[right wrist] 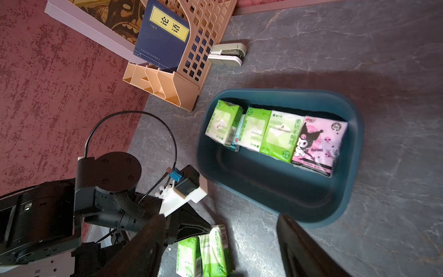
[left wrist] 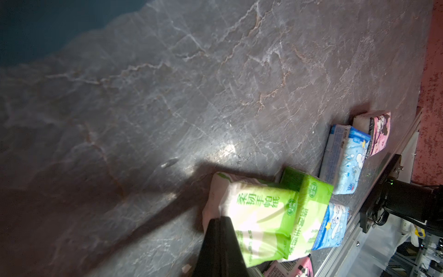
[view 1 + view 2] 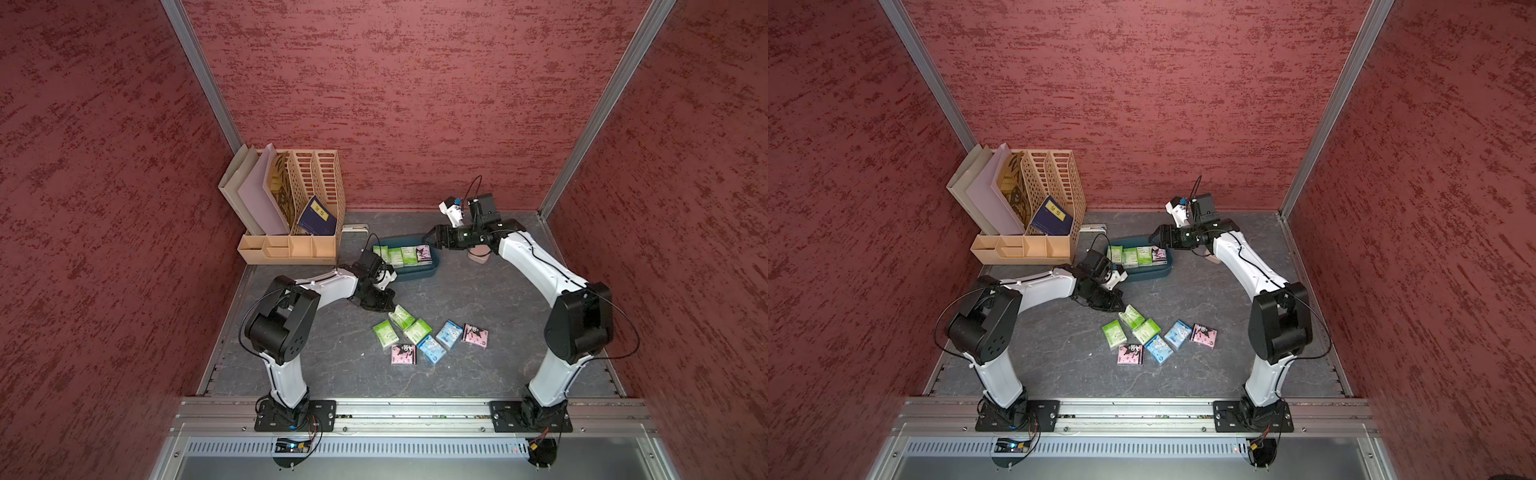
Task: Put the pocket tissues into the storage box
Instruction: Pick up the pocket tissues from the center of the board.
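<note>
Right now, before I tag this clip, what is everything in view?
storage box: one; dark teal; centre back
loose pocket tissues: seven; three green, two blue, two pink; before the box
boxed tissues: five; three green, one blue, one pink; in a row inside
file organizer: one; beige; back left corner
folders: several; cream, lilac; in the organizer
book: one; navy; in the organizer
stapler: one; off-white; beside the organizer
case: one; pink; right of the box
left pincer: black; shut at a green packet
right pincer: black; open above the box
</note>
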You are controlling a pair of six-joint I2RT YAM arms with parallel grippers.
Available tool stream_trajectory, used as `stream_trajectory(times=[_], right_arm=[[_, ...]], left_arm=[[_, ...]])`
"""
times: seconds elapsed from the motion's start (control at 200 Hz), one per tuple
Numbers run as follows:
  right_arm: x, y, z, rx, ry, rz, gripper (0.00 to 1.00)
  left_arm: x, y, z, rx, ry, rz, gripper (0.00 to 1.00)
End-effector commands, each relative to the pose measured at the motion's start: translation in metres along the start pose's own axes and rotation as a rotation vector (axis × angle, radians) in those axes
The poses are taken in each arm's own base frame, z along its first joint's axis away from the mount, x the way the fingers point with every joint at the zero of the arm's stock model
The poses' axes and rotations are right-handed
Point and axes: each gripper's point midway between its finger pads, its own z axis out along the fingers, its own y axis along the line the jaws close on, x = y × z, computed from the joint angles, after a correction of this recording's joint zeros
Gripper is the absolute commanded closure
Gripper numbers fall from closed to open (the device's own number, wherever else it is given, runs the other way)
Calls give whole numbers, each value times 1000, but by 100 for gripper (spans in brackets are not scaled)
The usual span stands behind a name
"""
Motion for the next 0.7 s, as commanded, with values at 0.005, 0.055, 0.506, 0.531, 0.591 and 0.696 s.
stream_trajectory(times=[0.005,0.055,0.506,0.531,0.591,0.696], right_arm=[[-2,-2,-11,27,-16,-18,23],[-4,-1,-12,25,-23,-22,23],[23,80,-26,-338,113,-207,28],[28,82,-24,-346,137,-211,29],[37,90,-21,-351,178,-241,30],[52,98,-11,-336,231,-280,31]], left_arm=[[-27,-1,-31,-49,-159,46,100],[-39,-6,-50,-64,-244,74,100],[-87,-68,-161,51,-662,473,100],[-87,-68,-162,56,-660,474,100],[-86,-71,-163,73,-654,479,100],[-86,-74,-165,91,-648,475,100]])
